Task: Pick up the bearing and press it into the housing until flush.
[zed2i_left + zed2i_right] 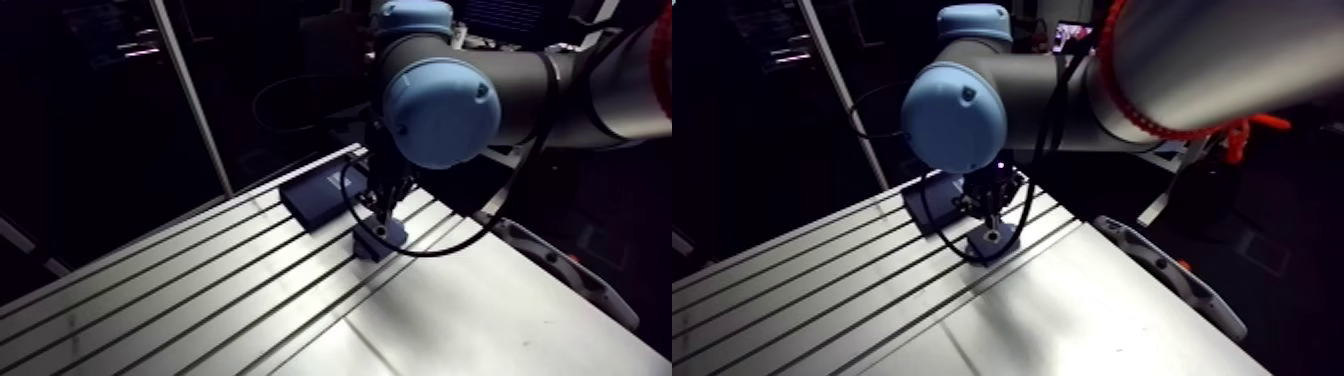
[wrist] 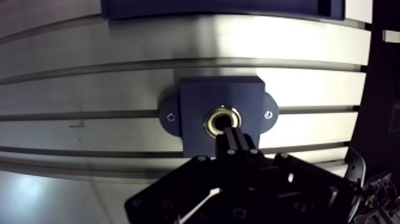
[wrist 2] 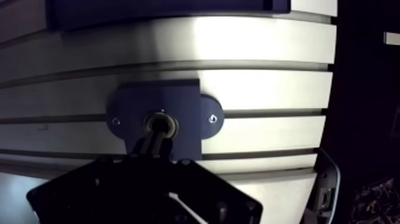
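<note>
Bearing [image 2: 222, 121] sits in the bore of the dark blue housing [image 2: 196, 98] on the slotted worktop [image 2: 89, 83]. Tool [image 2: 231, 137] clenched, fingers together with nothing between them, tips over the bearing's near rim and hiding it. Flushness not readable. Flat dark box [image 1: 313, 196] lies beyond the housing, cut off in the wrist view.
</note>
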Available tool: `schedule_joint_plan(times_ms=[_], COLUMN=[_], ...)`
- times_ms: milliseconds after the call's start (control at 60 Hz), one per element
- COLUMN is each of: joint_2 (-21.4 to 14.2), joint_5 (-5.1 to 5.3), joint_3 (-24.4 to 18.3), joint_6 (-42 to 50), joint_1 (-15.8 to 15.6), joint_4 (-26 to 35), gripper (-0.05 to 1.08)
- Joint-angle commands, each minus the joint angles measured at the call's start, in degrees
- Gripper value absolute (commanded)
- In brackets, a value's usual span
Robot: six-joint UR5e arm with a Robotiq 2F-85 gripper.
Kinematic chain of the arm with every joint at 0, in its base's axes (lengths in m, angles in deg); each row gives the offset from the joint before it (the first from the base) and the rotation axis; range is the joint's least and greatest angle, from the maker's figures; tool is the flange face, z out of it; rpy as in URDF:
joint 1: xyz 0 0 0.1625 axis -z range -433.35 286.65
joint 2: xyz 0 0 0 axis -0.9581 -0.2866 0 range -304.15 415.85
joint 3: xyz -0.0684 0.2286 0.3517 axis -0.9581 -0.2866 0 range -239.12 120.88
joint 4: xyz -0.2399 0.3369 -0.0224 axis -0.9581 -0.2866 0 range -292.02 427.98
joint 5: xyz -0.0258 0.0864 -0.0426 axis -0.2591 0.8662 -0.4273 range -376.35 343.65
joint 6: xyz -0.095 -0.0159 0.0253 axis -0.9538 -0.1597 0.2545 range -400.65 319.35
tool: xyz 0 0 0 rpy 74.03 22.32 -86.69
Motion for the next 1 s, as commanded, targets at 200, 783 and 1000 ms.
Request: schedule_joint_plan(times_ms=[200,783,1000], joint_2=[-3.21,-8.44,-10.05], joint_5=[-0.11,-0.9,-1.38], joint_3=[-0.99,-10.23,-14.97], joint_6=[-0.8,-0.61,-0.05], joint_1=[0.06,-0.12,-0.12], joint_4=[3.64,23.41,28.87], gripper=[1.02,0.0,0.0])
